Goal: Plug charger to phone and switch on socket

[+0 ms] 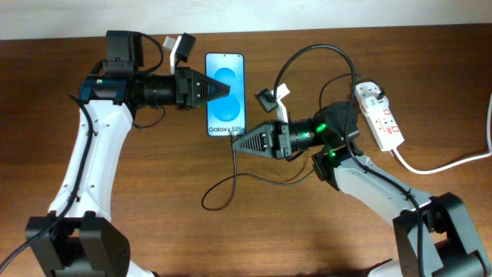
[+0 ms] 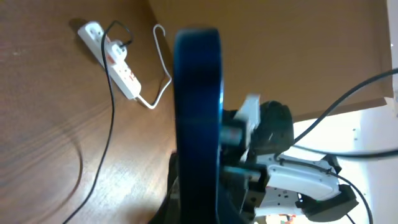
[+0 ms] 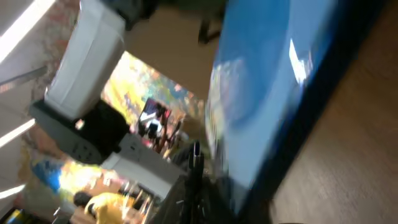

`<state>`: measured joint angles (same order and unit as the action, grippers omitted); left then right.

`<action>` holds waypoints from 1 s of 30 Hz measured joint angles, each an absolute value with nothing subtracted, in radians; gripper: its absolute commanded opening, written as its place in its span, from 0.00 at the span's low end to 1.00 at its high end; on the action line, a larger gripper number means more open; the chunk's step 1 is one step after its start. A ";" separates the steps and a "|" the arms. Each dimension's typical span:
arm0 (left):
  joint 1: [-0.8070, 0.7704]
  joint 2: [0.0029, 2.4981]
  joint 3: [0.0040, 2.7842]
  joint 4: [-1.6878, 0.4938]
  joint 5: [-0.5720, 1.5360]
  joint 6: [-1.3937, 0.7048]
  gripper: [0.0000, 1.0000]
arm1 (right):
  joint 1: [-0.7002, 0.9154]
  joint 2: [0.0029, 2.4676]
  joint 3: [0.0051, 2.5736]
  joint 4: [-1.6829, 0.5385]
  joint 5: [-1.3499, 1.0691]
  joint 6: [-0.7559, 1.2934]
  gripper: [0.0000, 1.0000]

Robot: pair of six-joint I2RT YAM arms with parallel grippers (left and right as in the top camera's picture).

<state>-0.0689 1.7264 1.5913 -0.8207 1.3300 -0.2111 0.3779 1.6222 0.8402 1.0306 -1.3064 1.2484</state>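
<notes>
While the right pincer (image 1: 235,144) pinches the charger (image 1: 233,165) near its small tip | left pincer (image 1: 227,90) shut, pressing on the phone (image 1: 225,73) | cable limp, so grip the stiff plug; phone slick | tip at phone's lower edge | socket (image 1: 380,115) far right on desk (image 1: 154,185), well apart.

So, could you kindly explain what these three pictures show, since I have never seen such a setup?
Two robot arms work at a wooden table. One picture looks down from above; the other two come from small cameras on each wrist, so they look odd and blurry. The left gripper is closed on the left edge of the phone, whose blue screen is lit. The right gripper is shut at the phone's bottom edge, where the thin black charger cable ends; whether the plug is in cannot be told. The white socket strip lies at the right.
</notes>
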 measured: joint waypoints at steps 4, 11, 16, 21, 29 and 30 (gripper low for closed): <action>-0.085 1.728 1.588 -0.807 1.320 -0.204 0.00 | 0.405 1.622 0.846 1.024 -1.262 1.248 0.04; -0.082 1.728 1.583 -0.746 1.270 -0.290 0.00 | 0.434 1.620 0.851 0.944 -1.254 1.241 0.04; -0.059 1.728 1.583 -0.737 1.271 -0.356 0.00 | 0.434 1.620 0.851 0.938 -1.276 1.237 0.04; -0.027 1.728 1.583 -0.738 1.314 -0.387 0.00 | 0.434 1.621 0.851 0.935 -1.284 1.237 0.04; -0.049 1.728 1.583 -0.738 1.325 -0.390 0.00 | 0.434 1.621 0.851 0.935 -1.284 1.234 0.09; -0.050 1.728 1.583 -0.737 1.325 -0.390 0.00 | 0.434 1.621 0.851 0.935 -1.284 1.234 0.09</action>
